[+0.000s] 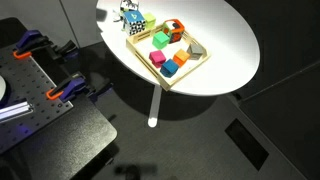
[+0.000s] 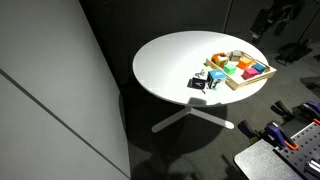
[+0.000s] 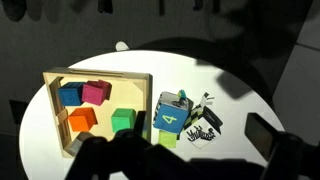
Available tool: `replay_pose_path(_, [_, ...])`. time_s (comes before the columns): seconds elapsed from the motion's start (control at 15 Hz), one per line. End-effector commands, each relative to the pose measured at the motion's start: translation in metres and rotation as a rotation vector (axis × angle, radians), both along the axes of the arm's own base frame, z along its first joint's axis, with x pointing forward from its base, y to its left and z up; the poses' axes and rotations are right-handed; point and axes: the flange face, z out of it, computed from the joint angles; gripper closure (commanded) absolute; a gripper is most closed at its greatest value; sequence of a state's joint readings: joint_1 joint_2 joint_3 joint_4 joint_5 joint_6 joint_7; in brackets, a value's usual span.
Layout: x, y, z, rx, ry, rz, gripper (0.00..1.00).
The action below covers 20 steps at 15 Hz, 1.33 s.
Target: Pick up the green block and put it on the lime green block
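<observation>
Looking down: green block (image 3: 123, 121) sits in the wooden tray (image 3: 60, 75), beside 1 orange cube (image 3: 82, 121). Lime green block (image 3: 168, 141) is brightly lit, outside the tray. Gripper (image 3: 150, 165) is a dark blur at the frame bottom; finger spacing cannot be told.

Little of the robot is shown. In the wrist view the gripper (image 3: 200, 165) is seen only as a dark, nearly black mass lying over the near edge of the table (image 3: 170, 70). Its outlines are blurred and rounded, and no screws, cables or markings can be made out (the shade there is too deep). A separate dark, blocky part is seen past the table's right edge in that view. In an exterior view a black, angular piece, taken to be the arm (image 2: 275, 17), is seen beyond the far edge of the table. It is built of boxy, jointed shapes whose details are too small to be told.
</observation>
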State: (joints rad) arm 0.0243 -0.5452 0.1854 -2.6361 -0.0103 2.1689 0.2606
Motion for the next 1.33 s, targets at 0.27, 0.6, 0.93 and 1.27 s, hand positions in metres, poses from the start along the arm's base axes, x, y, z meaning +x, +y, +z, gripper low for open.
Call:
replay_pose_path(0.27, [0.003, -0.004, 0.001, 0.005, -0.002, -0.014, 0.00])
replay_pose_path(0.6, [0.015, -0.032, 0.007, 0.053, 0.004, -0.066, 0.00])
replay_pose_path(0.93, [0.035, -0.070, 0.012, 0.111, 0.000, -0.102, 0.00])
replay_pose_path(1.27, [0.063, -0.106, 0.010, 0.141, 0.015, -0.105, 0.00])
